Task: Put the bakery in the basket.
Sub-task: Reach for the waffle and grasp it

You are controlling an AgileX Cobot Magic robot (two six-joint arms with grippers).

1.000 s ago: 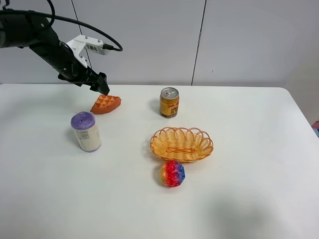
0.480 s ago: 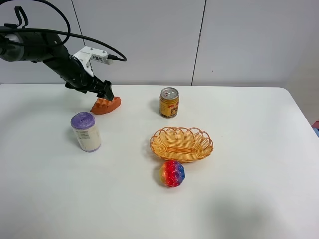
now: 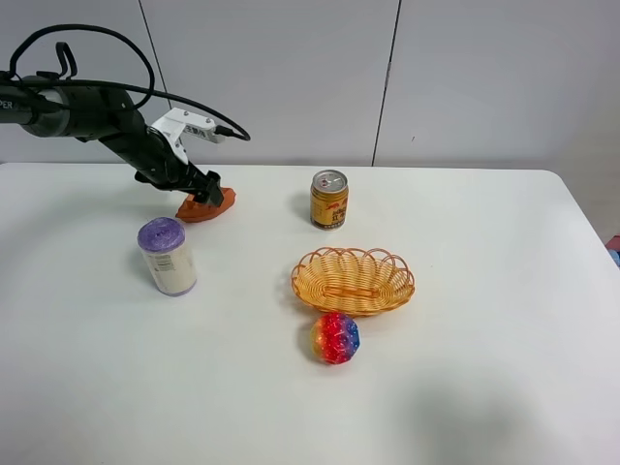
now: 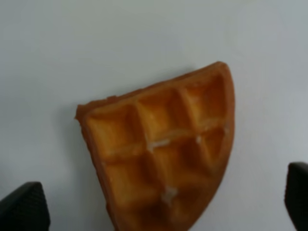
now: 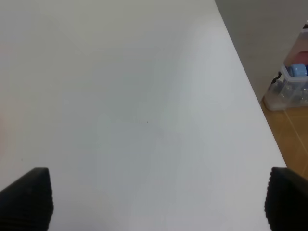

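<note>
1. My left gripper [image 3: 202,189] is spread wide and holds nothing. Its two dark fingertips [image 4: 24,207] sit one to each side of the waffle slice [image 4: 163,154], both clear of it in the wrist view. I judge it is set this way so the jaws can close across the wedge.
2. The waffle slice lies flat on the table [image 3: 484,291], dimpled side up, at the far left and well apart from the basket [image 3: 353,281]. The basket is empty and sits nearer the middle, so the carry is yet to come. A can [image 3: 329,199] stands near that route, and a purple-lidded jar [image 3: 167,256] is close by my arm.
3. My right gripper [image 5: 156,202] is also wide open over bare table (idle, I would say) and does not show in the high view.
4. From above, my gripper covers much of the slice, so I cannot tell how low the fingertips are. The wrist view cuts off one edge of the wedge and shows only the very ends of my fingers.
</note>
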